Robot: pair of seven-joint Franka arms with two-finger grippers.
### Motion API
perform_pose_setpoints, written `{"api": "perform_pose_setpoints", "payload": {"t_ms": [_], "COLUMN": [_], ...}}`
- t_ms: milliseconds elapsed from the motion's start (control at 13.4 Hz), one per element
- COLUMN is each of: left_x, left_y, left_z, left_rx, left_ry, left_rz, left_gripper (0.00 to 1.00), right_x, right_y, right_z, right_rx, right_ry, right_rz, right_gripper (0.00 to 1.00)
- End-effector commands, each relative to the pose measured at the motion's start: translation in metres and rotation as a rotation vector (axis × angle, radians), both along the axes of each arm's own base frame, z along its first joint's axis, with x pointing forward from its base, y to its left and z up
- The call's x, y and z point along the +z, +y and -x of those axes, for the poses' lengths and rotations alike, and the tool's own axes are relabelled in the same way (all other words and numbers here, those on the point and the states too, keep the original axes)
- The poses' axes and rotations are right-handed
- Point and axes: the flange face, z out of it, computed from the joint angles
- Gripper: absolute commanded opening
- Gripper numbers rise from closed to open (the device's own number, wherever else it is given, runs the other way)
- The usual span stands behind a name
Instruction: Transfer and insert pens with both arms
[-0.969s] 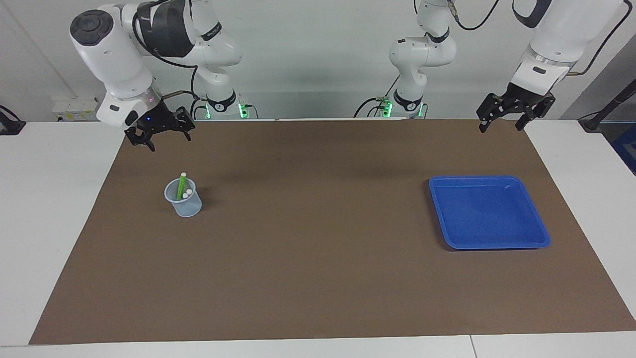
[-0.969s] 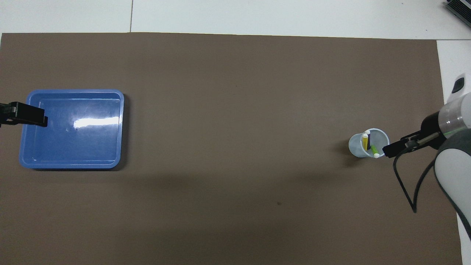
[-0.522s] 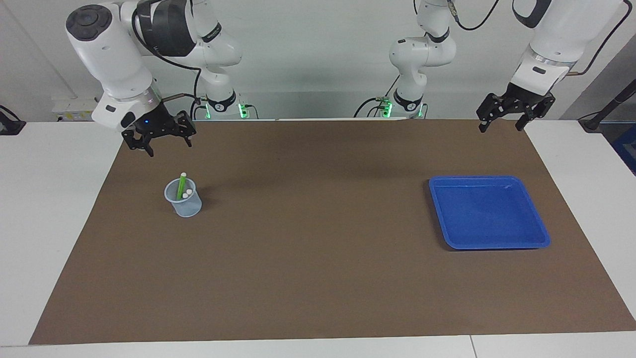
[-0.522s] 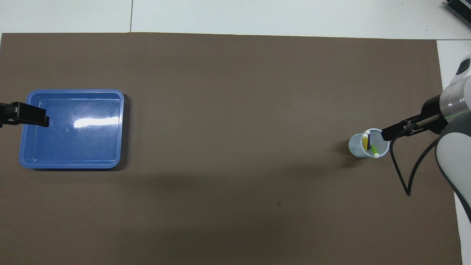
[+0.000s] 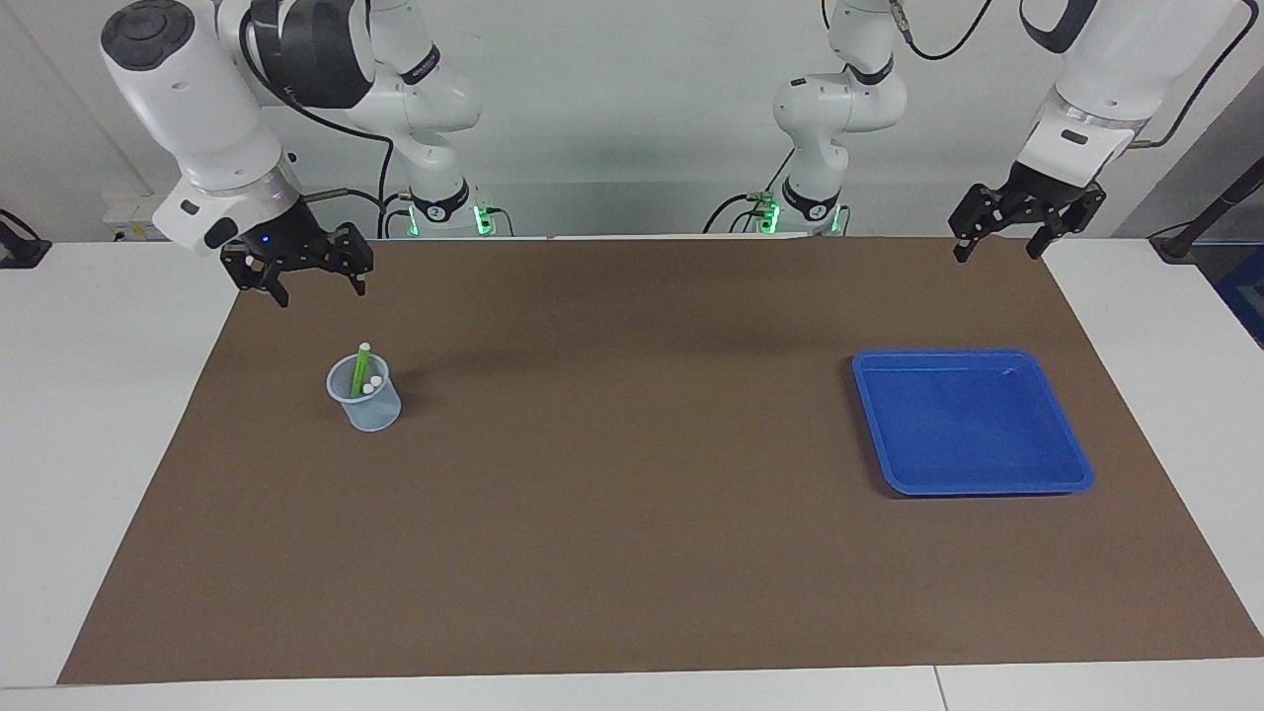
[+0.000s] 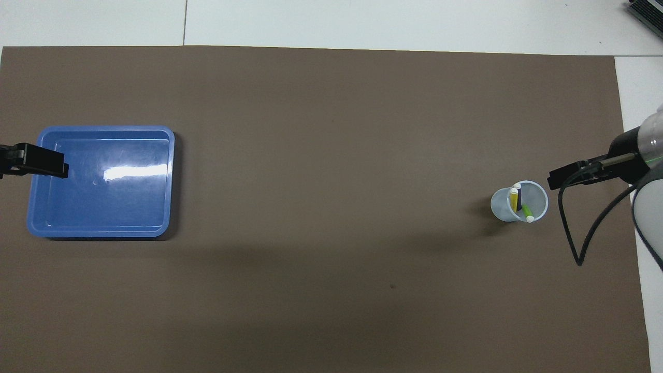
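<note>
At upper left of the facing view, the right gripper (image 5: 308, 280) hangs with fingers spread, empty; at upper right the left gripper (image 5: 995, 246) likewise. Lower left, the pens (image 5: 361, 369) stand in a clear cup (image 5: 366, 404); a blue tray (image 5: 973, 422) sits right.

In the overhead view the left gripper (image 6: 49, 163) is cut off at the frame's edge, with only a black tip showing over the blue tray (image 6: 103, 230). The right arm (image 6: 647, 207) is cropped too. Inside the clear cup (image 5: 373, 415), the purple pen (image 6: 519, 199) is mostly hidden in the facing view.
</note>
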Motion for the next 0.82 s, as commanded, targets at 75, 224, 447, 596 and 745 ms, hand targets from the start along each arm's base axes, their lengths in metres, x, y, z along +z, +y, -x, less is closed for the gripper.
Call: {"api": "perform_pose_setpoints", "payload": {"t_ms": [75,224,447,596,745], "left_x": [0.004,0.004,0.002,0.001,0.001], "left_y": [0.004,0.003,-0.003,-0.011,-0.014], "left_z": [-0.003,-0.003,-0.003,-0.002,-0.001], "left_rx": [-0.001,-0.004,-0.014,-0.029,-0.036], "left_ry": [-0.006,-0.008,-0.006,-0.003,0.001], "left_rz": [0.002,0.001,-0.004,-0.006,-0.006], "left_gripper": [1.0,1.0,1.0,1.0,1.0], "right_x": [0.001,0.001,0.001,0.001,0.001], "right_y": [0.001,0.001,0.0,0.0,0.0], "right_z": [-0.003,-0.003,-0.004,-0.004,-0.004], "right_rx": [-0.019,-0.019,-0.022,-0.022,-0.022], "right_ry": [0.004,0.004,0.0,-0.003,-0.003], "right_rz": [-0.011,-0.011,-0.011,-0.013,-0.014], "right_gripper": [1.0,1.0,1.0,1.0,1.0]}}
